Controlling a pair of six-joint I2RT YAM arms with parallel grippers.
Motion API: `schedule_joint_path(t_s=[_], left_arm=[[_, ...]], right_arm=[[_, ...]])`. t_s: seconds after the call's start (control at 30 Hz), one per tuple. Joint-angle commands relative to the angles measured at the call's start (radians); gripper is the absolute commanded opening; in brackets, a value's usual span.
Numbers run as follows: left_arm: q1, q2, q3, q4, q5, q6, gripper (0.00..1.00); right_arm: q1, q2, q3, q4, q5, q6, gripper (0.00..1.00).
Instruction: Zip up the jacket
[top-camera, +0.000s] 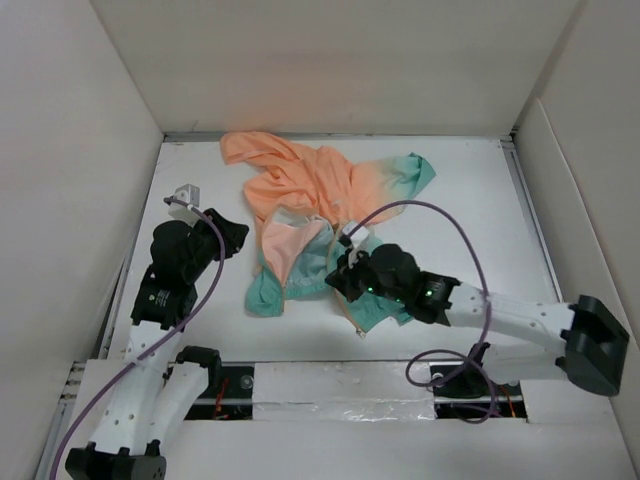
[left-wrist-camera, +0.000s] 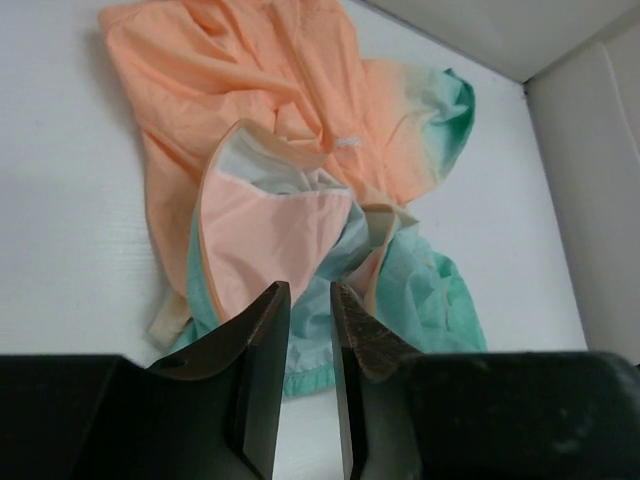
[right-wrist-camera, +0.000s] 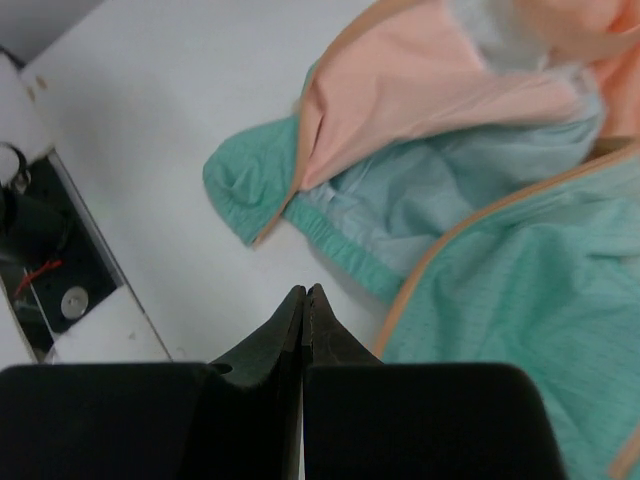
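Jacket, count: one jacket (top-camera: 318, 195) is seen, crumpled in a loose heap with one panel turned over.
Jacket, place: it lies on the tabletop (top-camera: 500, 210), straight ahead of the left fingers (top-camera: 236, 238). Its teal hem is just past their tips. From the right fingers (right-wrist-camera: 303, 300), the hem is just ahead and to the right.
Jacket, material: thin, soft, creased cloth fades from peach-orange to teal-green. It is edged with orange trim and gathered at the hem.
Fingers, count: two pairs are counted, dark and wedge-shaped.
Left fingers, state: they are parted by a narrow gap, and nothing is held in it.
Right fingers, state: they are pressed together, and no cloth is pinched.
Left arm (top-camera: 160, 300), pose: it is bent upward from its base, with the wrist turned toward the jacket.
Right arm (top-camera: 510, 320), pose: it is stretched low across from the right, with its wrist over the near teal part.
Tabletop, surface: one is seen, white, flat and matte.
Cables (top-camera: 470, 250), count: two are counted, purple, one looped at each arm.
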Motion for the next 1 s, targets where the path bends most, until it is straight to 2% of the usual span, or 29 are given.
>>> schedule_joint_path(t_s=[0.0, 0.07, 0.1, 0.13, 0.2, 0.23, 0.47, 0.6, 0.7, 0.97], left_arm=[[-0.005, 0.014, 0.027, -0.05, -0.027, 0.043, 0.21], [-0.005, 0.011, 0.003, -0.032, -0.022, 0.032, 0.26], [-0.005, 0.009, -0.002, -0.027, -0.024, 0.032, 0.27], [-0.005, 0.011, -0.003, -0.026, -0.022, 0.031, 0.28], [-0.005, 0.014, 0.001, -0.032, -0.022, 0.029, 0.28], [-0.005, 0.013, 0.0, -0.032, -0.022, 0.03, 0.28], [-0.005, -0.006, -0.011, 0.005, 0.006, 0.035, 0.29], [-0.005, -0.026, -0.011, 0.014, 0.021, 0.047, 0.3], [-0.005, -0.04, -0.016, 0.025, 0.035, 0.047, 0.3], [-0.005, -0.035, -0.014, 0.036, 0.061, 0.055, 0.31]], right_arm=[[0.055, 0.126, 0.033, 0.163, 0.035, 0.048, 0.0], [0.065, 0.178, 0.034, 0.235, 0.046, 0.062, 0.04], [0.075, 0.227, 0.039, 0.252, 0.043, 0.075, 0.09], [0.084, 0.252, 0.042, 0.268, 0.05, 0.085, 0.22], [0.095, 0.302, 0.054, 0.309, 0.051, 0.111, 0.31], [0.11, 0.35, 0.06, 0.315, 0.058, 0.119, 0.33], [0.129, 0.565, 0.102, 0.49, 0.035, 0.226, 0.37], [0.138, 0.648, 0.132, 0.533, 0.044, 0.268, 0.39], [0.138, 0.683, 0.134, 0.561, 0.069, 0.297, 0.47], [0.138, 0.737, 0.152, 0.582, 0.081, 0.343, 0.43]])
